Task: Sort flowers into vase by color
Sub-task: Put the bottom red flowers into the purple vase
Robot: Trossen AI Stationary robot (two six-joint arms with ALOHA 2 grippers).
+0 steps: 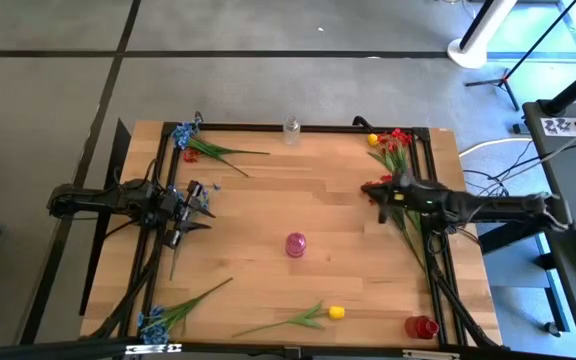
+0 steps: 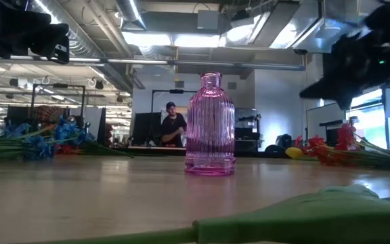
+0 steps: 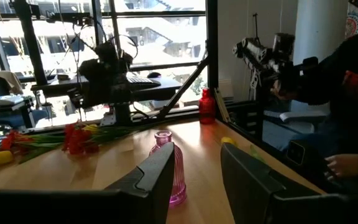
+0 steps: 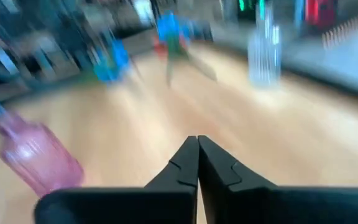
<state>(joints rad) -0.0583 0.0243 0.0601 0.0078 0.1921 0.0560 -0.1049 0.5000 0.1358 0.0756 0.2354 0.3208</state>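
Left gripper (image 1: 200,207) open; 3 vases: pink (image 1: 296,244), clear (image 1: 291,130), red (image 1: 420,326).

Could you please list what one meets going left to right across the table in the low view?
Blue flowers → pink vase → yellow tulip → red flowers.
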